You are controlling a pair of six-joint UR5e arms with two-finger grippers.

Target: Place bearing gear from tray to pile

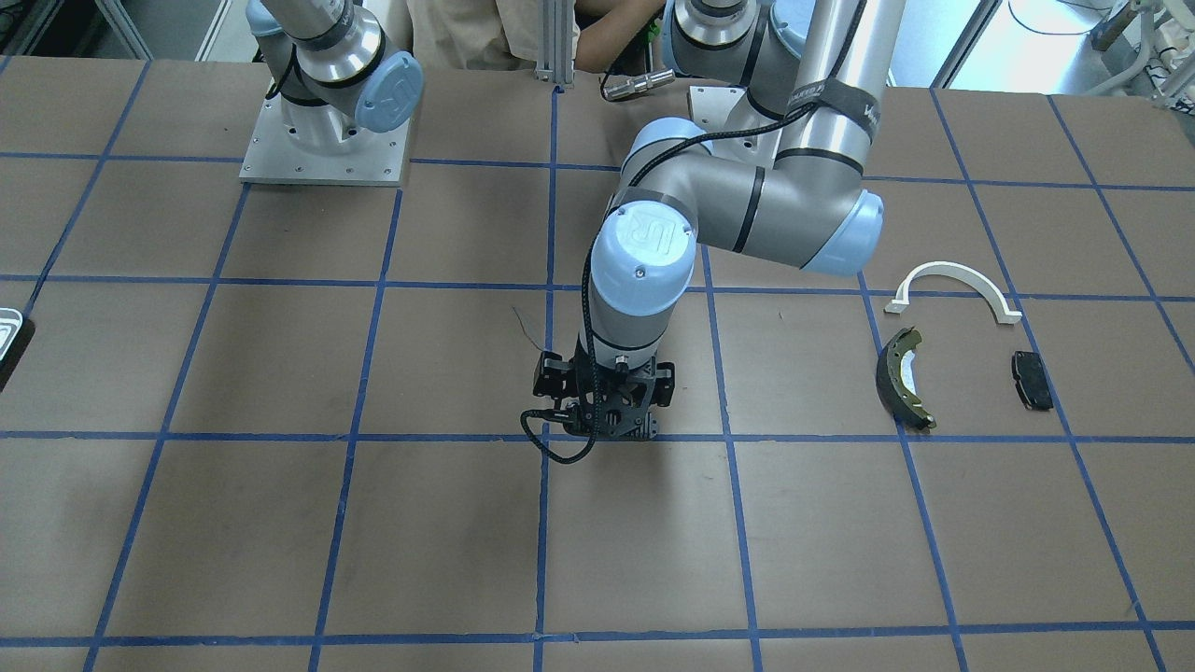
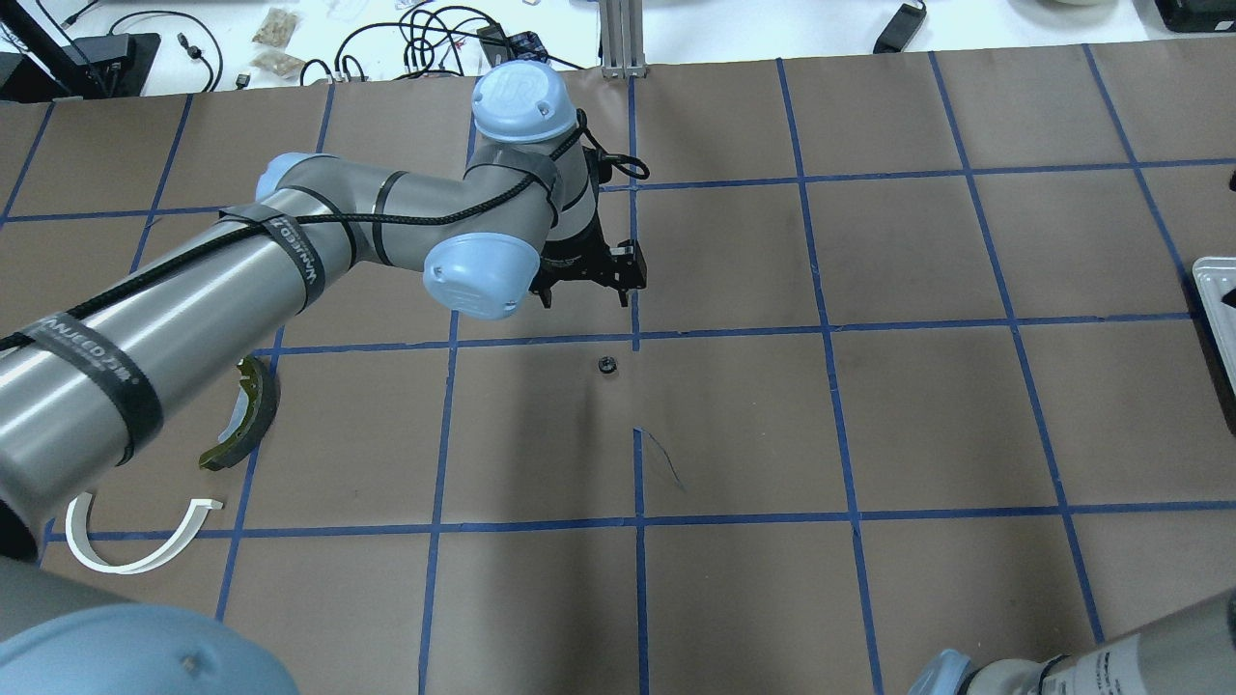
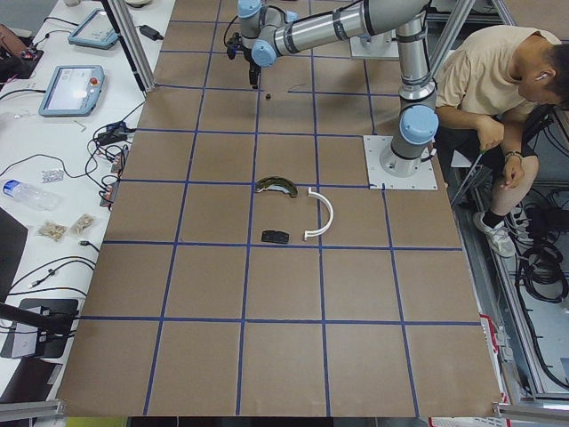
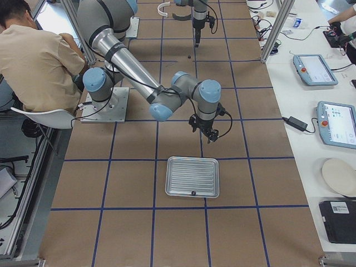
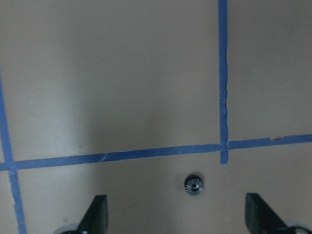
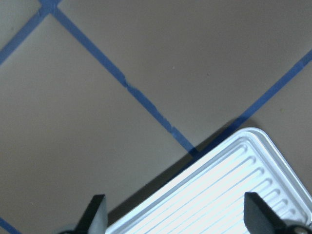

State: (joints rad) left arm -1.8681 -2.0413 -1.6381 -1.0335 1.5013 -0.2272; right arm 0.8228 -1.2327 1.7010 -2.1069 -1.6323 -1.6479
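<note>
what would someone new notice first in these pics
The left arm stretches to the middle of the table, the left gripper open above a tiny dark gear lying alone by a blue tape crossing. Next come the ribbed silver tray at the robot's right end and the white arch, olive brake shoe and black pad grouped at its left.

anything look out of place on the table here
Yes: the bearing gear lies alone on the bare table by a tape crossing, outside the tray and far from the pile, beneath the open left end effector.
</note>
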